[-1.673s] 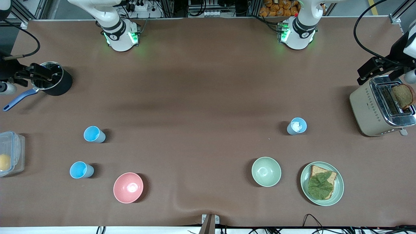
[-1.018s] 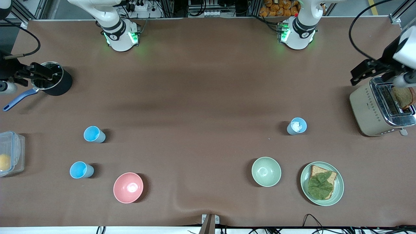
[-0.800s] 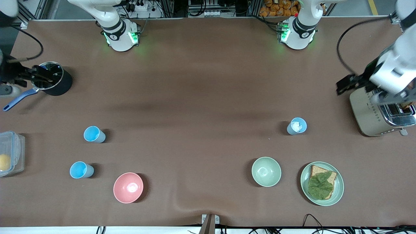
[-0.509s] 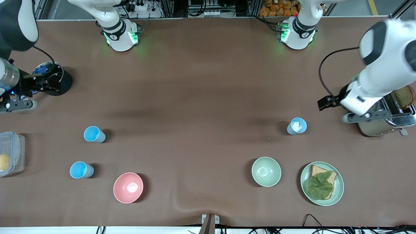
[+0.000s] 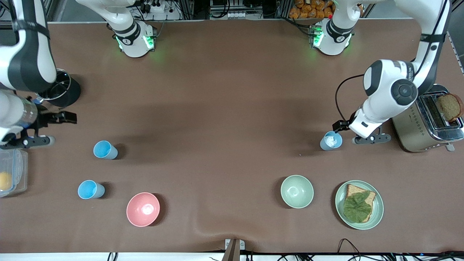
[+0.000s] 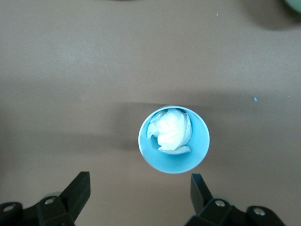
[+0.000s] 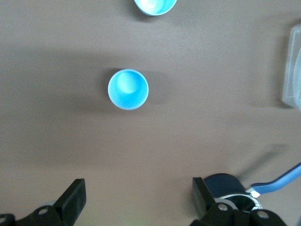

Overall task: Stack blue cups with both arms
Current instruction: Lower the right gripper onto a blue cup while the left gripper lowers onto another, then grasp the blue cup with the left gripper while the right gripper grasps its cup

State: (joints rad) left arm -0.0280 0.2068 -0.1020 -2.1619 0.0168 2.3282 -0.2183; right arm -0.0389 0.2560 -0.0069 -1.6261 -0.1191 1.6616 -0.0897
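Three blue cups stand upright on the brown table. Two are empty toward the right arm's end, one [image 5: 105,149] farther from the front camera than the other [image 5: 90,189]. The third [image 5: 331,140] holds crumpled white paper. My left gripper [image 5: 340,125] hovers open and empty just beside this cup; the left wrist view shows the cup [image 6: 174,139] just ahead of the open gripper [image 6: 138,193]. My right gripper [image 5: 67,117] is open and empty over bare table between the black pot and the cups; both empty cups [image 7: 128,89] [image 7: 155,4] show ahead of it [image 7: 138,195].
A pink bowl [image 5: 143,209], a pale green bowl [image 5: 297,191] and a green plate [image 5: 340,203] with bread and lettuce sit near the front edge. A toaster [image 5: 409,125] holding bread stands beside the left arm. A black pot [image 5: 67,95] and a clear container [image 5: 14,174] sit at the right arm's end.
Both arms swung in from the table's ends. The left gripper moved from over the toaster to beside the paper-filled cup. The right gripper moved from the pot toward the two empty cups.
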